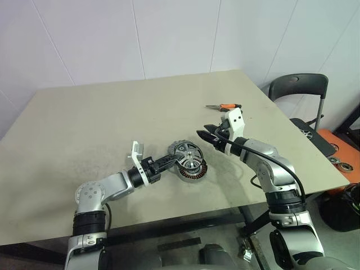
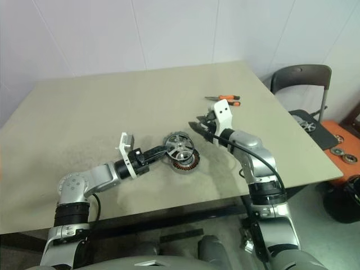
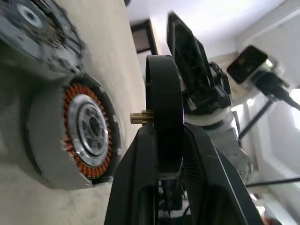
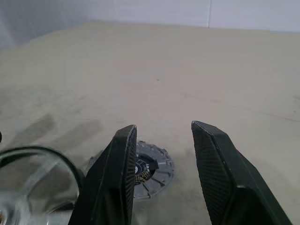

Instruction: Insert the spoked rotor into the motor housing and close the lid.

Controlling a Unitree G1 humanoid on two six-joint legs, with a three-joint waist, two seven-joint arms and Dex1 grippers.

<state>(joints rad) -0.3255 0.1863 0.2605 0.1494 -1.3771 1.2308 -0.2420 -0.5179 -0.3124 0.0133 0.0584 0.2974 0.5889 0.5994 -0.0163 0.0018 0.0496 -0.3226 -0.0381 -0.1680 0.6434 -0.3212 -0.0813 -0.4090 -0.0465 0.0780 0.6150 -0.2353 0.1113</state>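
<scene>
Left gripper (image 1: 171, 160): low over the bench at about 7 o'clock of the scene, pointing across toward 3 o'clock, jaws clamped tight on the rim of the spoked rotor.
Spoked rotor (image 1: 188, 155): held up roughly level, bright rim and thin spokes facing up; in the left wrist view it stands edge-on between the black fingers (image 3: 136, 187), a small brass-coloured shaft poking out of its hub toward the housing.
Motor housing (image 1: 190, 172): lying flat on the bench near the middle of the front half, right under and just at 5 o'clock of the rotor; copper windings ring a silvery centre in the left wrist view, open face up, rotor not yet seated in it.
Lid (image 4: 152, 169): dull grey toothed disc flat on the bench, tucked just at 10 o'clock of the housing and partly hidden behind the rotor in the head views; whether it touches the housing, I cannot tell.
Right gripper (image 1: 207, 137): hovering above the bench at 2 o'clock of the rotor, pointing back toward 9 o'clock, jaws apart with nothing between them; the right wrist view looks down past both fingers onto the lid.
Pliers (image 1: 224, 106): orange-handled, lying on the bench at 12 o'clock of the right gripper, well apart from the motor parts.
Bench (image 1: 90, 124): beige top.
Chair (image 1: 298, 87): dark, standing off the bench's 3 o'clock corner.
</scene>
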